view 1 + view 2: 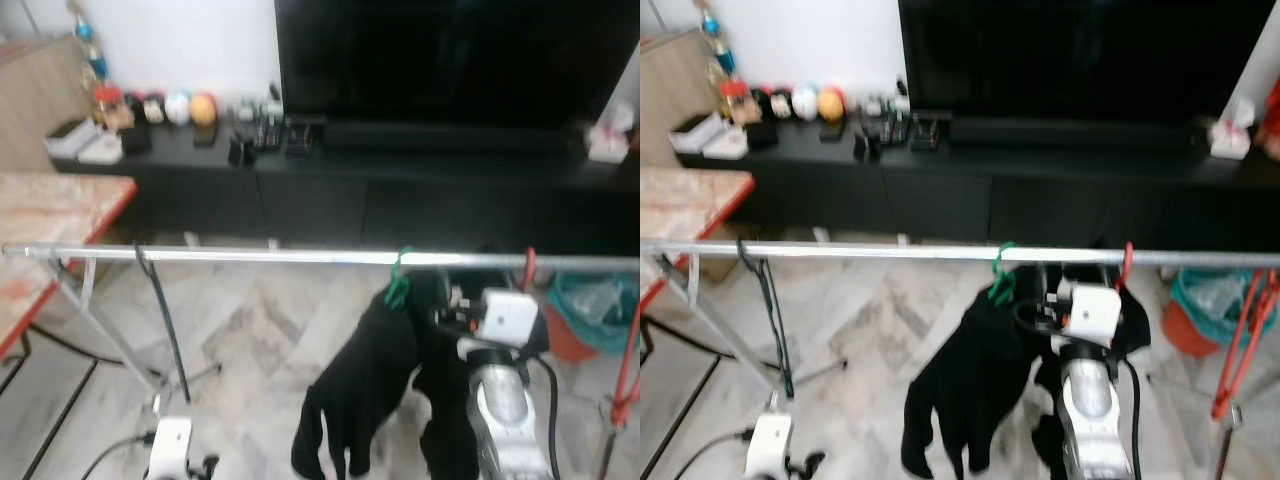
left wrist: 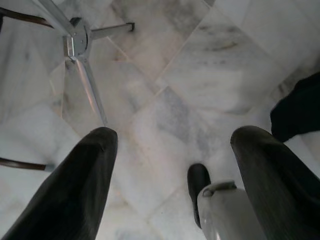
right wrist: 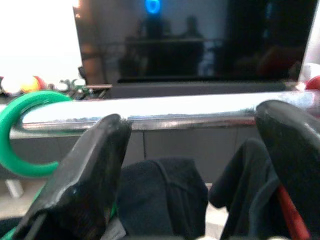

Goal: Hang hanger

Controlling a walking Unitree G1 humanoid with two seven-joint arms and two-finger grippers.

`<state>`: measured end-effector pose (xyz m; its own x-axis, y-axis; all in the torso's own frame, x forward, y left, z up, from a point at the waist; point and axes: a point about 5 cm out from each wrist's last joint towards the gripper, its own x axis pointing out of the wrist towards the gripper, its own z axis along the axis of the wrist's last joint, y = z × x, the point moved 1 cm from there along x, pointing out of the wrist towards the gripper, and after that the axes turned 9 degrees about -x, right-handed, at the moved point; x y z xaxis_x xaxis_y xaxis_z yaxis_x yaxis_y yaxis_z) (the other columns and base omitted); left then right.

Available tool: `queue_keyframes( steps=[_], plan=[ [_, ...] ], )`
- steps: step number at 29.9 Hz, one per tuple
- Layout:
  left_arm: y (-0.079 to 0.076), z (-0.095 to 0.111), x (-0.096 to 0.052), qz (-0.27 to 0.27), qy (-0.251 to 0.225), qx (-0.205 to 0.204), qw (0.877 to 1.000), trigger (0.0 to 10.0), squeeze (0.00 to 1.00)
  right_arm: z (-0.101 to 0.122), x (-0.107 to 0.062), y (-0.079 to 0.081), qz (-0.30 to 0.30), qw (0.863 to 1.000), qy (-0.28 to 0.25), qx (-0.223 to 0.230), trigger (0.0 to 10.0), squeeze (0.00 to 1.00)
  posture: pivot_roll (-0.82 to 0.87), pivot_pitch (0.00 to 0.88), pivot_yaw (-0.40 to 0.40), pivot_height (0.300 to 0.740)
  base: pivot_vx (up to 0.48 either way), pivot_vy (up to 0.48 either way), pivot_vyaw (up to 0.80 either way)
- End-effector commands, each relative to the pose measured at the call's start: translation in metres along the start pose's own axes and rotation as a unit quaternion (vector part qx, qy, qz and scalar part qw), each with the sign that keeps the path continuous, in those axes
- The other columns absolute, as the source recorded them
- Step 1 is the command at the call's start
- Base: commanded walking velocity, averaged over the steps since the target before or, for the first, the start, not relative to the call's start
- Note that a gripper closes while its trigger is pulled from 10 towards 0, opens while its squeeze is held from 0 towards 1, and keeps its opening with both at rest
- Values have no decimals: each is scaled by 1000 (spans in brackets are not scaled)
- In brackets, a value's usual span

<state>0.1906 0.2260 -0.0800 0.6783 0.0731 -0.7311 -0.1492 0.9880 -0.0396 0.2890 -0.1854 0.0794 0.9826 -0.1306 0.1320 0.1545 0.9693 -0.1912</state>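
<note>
Nearest to us, our left arm hangs low over the pale marble floor (image 2: 200, 75), and its wrist view shows the left gripper (image 2: 172, 175) with its two black fingers spread wide apart, grasping nothing, above the chrome foot of the rack (image 2: 80, 42). Our right arm rises on the right side of the head views, its white wrist just under the silver rail (image 1: 280, 257) of the clothes rack. In the right wrist view the right gripper (image 3: 192, 145) sits just below that rail with its fingers released and wide apart; between them we see dark cloth but no closed grip on anything. The green hanger (image 1: 399, 280) has its hook over the rail, just to the left of our right wrist, and a black garment (image 1: 365, 385) hangs down from it toward the floor. A red hanger (image 1: 529, 265) hooks the same rail just to the right of the wrist, with more dark cloth beneath it. A black hanger hooks over the rail further left. At the far left stands a table (image 1: 50, 215) with a red edge. Beyond the rack runs a low black cabinet (image 1: 330, 190) carrying small figurines and a large dark television (image 1: 450, 60).
</note>
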Motion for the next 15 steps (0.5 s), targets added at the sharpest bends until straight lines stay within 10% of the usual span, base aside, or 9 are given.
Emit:
queue_keyframes(
  steps=[1,15],
  plan=[
    [2,2,0,-4,-4,-3,1000,10000,0,7,3,8,14,1000,-15,2,10000,0,-47,0,38,740,0,0,0],
    [1,-5,-2,-10,7,-3,1000,10000,0,-14,-26,-3,-17,999,30,-15,10000,0,-51,0,41,740,0,0,0]
  ],
)
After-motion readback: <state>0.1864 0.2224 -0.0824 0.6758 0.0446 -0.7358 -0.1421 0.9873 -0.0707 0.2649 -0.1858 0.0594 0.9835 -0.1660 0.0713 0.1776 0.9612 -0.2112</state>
